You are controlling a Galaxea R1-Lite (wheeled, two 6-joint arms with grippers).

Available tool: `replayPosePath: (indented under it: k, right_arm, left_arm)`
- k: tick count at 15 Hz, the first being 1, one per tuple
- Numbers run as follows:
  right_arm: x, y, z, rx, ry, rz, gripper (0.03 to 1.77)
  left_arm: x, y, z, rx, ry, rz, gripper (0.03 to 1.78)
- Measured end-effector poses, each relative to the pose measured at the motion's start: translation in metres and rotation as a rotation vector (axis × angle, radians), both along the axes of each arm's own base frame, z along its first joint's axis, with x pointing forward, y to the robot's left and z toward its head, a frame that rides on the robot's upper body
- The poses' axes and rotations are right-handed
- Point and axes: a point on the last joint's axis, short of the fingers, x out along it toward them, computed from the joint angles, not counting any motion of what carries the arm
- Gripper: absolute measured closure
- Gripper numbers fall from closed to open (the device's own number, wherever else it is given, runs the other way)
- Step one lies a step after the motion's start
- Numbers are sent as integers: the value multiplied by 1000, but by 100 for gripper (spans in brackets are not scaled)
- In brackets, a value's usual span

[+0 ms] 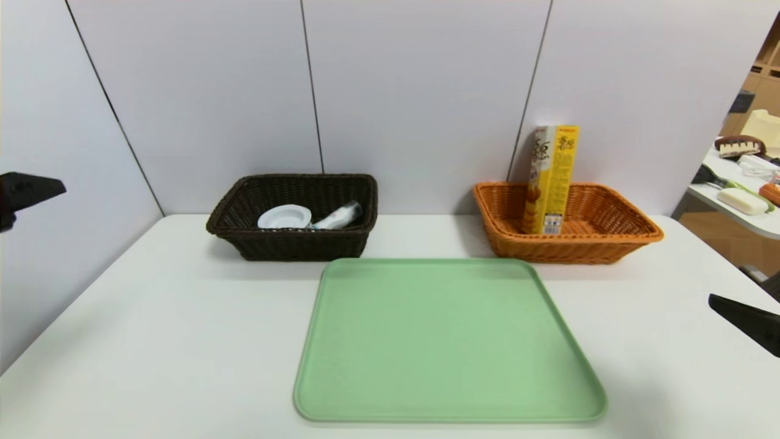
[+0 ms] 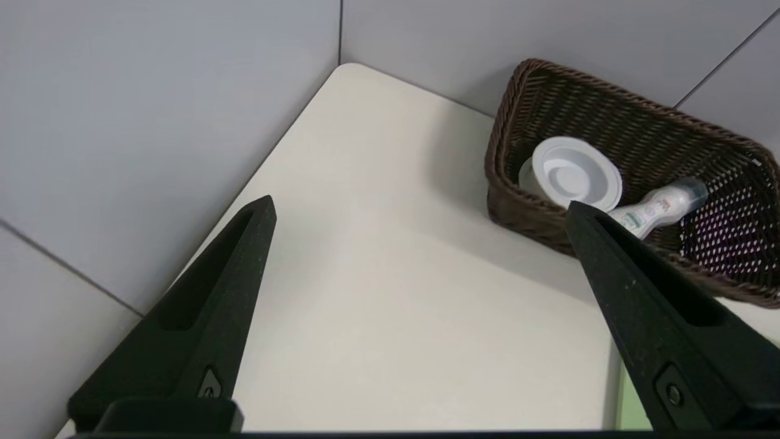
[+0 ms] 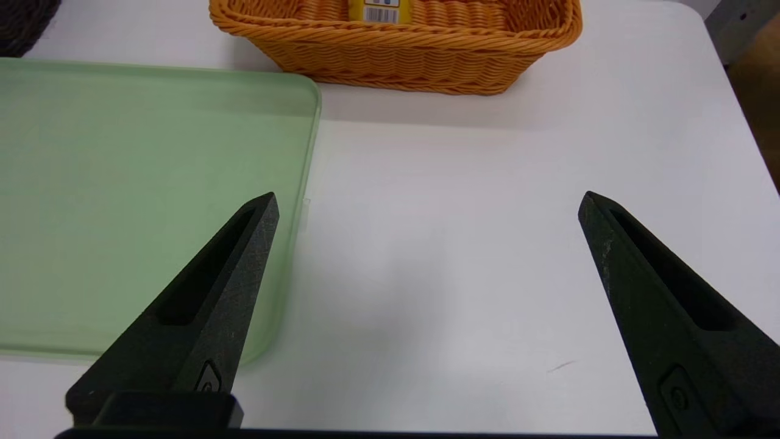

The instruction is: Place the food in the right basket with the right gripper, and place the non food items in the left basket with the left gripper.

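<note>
only brown chinese characters read on the yellow carton (image 1: 551, 178); left pincer (image 2: 420, 207) and right pincer (image 3: 426, 204) gape.

The head cam looks from above, forward and down, over the whole worktop (image 1: 183, 317) up to the wall panels. The left wrist cam looks along its open gripper (image 2: 420, 207) to the worktop's far left corner, w/ the left basket (image 2: 609, 110) near. The right wrist cam looks low over the worktop's right side. It shares the green tray (image 3: 122, 183) and the right basket (image 3: 396, 55) w/ the head view.
</note>
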Motion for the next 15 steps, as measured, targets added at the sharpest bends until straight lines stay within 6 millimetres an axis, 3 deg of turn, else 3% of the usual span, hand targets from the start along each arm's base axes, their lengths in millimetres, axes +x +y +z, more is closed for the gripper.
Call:
replayPosePath:
  k: [5, 10, 15]
  right_arm:
    - [-35, 1, -9, 6, -75, 17, 10]
    - [-77, 2, -26, 18, -86, 80, 10]
    - [-113, 2, -45, -3, -214, 90, 10]
  left_arm:
    - [-55, 4, -25, -5, -74, 7, 12]
    - [-99, 6, -56, -4, -120, 9, 12]
    - [-140, 6, -88, 25, -204, 2, 12]
